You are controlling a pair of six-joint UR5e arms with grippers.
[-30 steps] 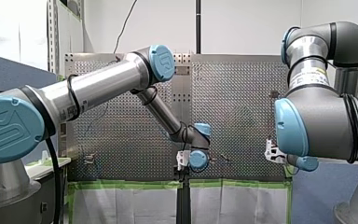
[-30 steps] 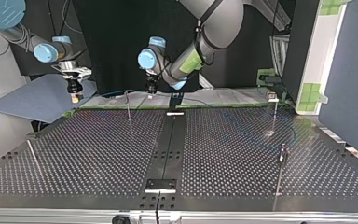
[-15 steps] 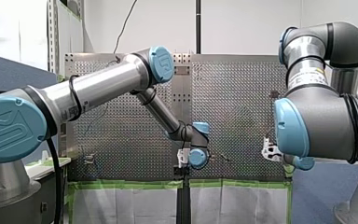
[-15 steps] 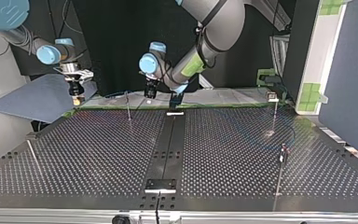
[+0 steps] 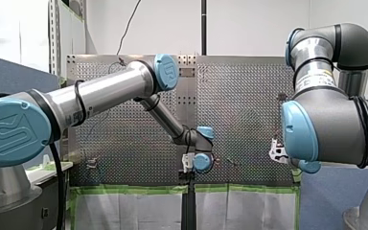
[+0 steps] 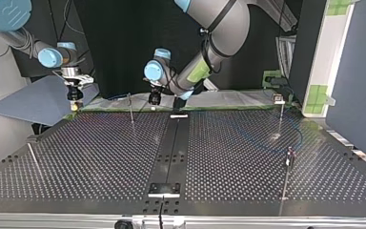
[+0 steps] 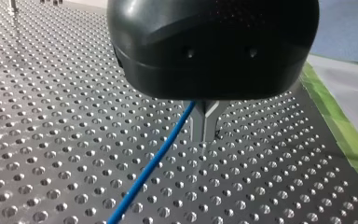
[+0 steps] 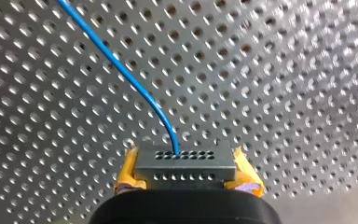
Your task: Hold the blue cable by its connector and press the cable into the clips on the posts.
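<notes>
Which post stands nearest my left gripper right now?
The thin post left of the dark centre strip in the top view, just beside my left gripper; the rest stand well away.

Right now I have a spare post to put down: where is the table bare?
Bare: the table's near part at the top view's left, between the middle strip and the rod. Crowded: the far edge, with my left gripper, my right gripper, the blue cable and a post.
</notes>
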